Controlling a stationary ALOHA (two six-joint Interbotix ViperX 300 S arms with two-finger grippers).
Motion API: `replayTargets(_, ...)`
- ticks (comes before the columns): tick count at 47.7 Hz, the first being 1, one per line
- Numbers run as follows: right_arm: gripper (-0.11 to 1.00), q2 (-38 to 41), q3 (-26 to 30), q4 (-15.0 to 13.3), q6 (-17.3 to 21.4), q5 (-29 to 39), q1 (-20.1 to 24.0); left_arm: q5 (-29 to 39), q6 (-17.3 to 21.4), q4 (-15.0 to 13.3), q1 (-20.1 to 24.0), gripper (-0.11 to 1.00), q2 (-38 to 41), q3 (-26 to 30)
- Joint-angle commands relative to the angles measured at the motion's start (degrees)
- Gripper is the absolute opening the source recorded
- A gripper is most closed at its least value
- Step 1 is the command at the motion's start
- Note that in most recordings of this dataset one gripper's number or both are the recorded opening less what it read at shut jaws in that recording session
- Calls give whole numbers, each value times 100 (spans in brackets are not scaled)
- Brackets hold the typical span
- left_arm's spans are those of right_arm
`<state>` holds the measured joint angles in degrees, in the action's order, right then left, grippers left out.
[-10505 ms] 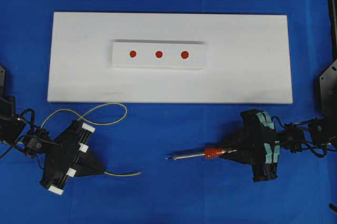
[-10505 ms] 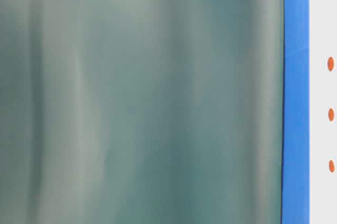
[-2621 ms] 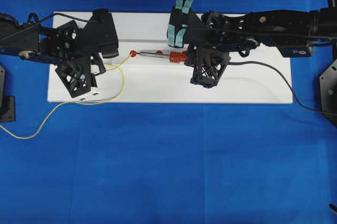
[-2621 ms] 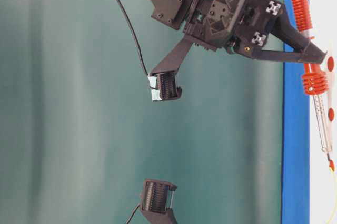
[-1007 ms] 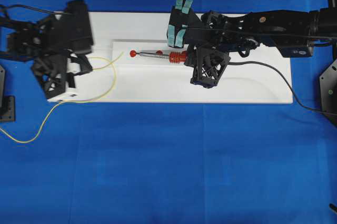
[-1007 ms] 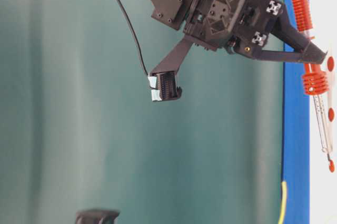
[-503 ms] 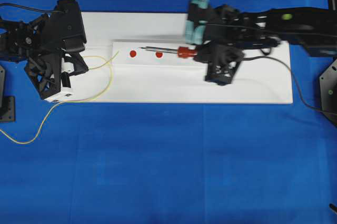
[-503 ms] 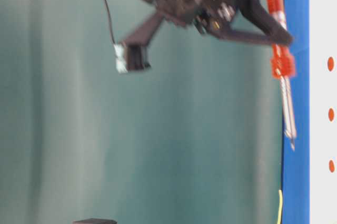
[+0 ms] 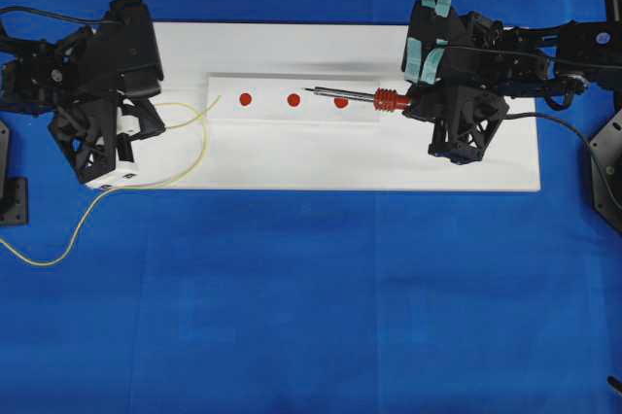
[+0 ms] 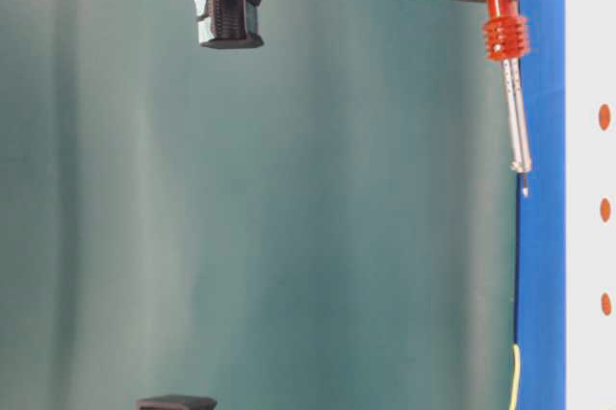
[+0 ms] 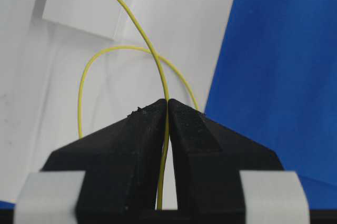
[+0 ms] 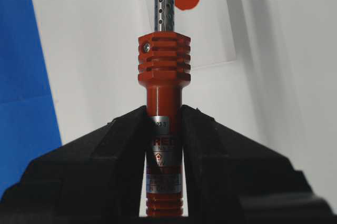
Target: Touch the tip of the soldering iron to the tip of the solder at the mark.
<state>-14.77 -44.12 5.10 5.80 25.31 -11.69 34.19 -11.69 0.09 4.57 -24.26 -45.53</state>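
My right pincer (image 12: 164,129) is clenched on the soldering iron (image 9: 364,97), gripping the red handle just behind its ribbed collar. That is the right place to hold it: the handle is rigid and thick enough for a firm seat, while the perforated metal shaft ahead of it is thin and, I judge, hot in use. The iron looks light and stiff, so its tip will go exactly where my wrist sends it, though the black cord (image 9: 559,132) trailing off the back may tug a little. The iron hangs above the raised strip (image 9: 292,115) on the white board (image 9: 466,171), its tip between the middle and right red marks.

My left pincer (image 11: 167,109) is clamped on the solder (image 11: 138,29), a thin yellow wire running between the closed fingers. It is soft and springy: the free end curves forward and droops, stopping just short of the left mark (image 9: 245,99). Held this far back, I expect the end to wobble; a grip nearer the tip would steady it.
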Motion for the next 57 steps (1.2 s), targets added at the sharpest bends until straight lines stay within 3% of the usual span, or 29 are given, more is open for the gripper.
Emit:
replayTargets(1, 6, -114, 79, -35, 9, -9, 0, 0, 18, 9, -18, 2, 70, 229)
replayTargets(17, 6, -97, 97, -44, 9, 167, 0, 158, 79, 9, -9, 2, 747, 932)
replayTargets(37, 6, -88, 97, -53, 9, 185, 0, 105, 97, 26, 35, 2, 2206, 1723)
replayTargets(57, 6, -26, 70, -53, 9, 141, 0, -237, 79, 70, 167, 2, 2461, 1793)
